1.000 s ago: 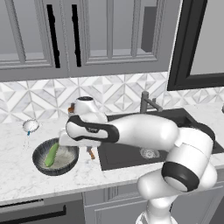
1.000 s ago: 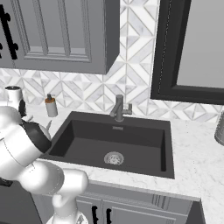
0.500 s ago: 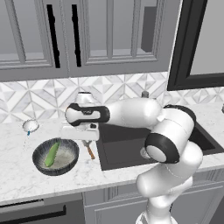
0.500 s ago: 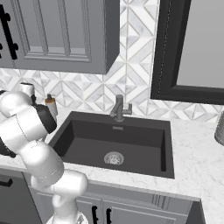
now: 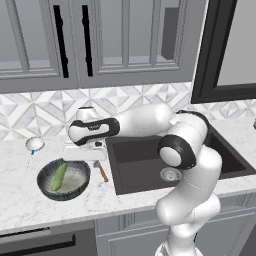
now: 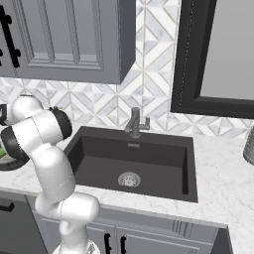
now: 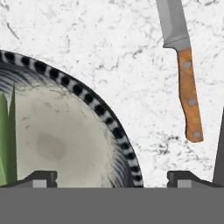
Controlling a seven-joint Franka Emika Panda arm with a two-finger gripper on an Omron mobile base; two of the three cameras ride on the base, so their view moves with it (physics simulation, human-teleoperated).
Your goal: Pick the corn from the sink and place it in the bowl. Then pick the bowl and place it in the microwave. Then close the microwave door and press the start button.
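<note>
No text, label, brand, number or sign can be read anywhere in these pictures.
</note>
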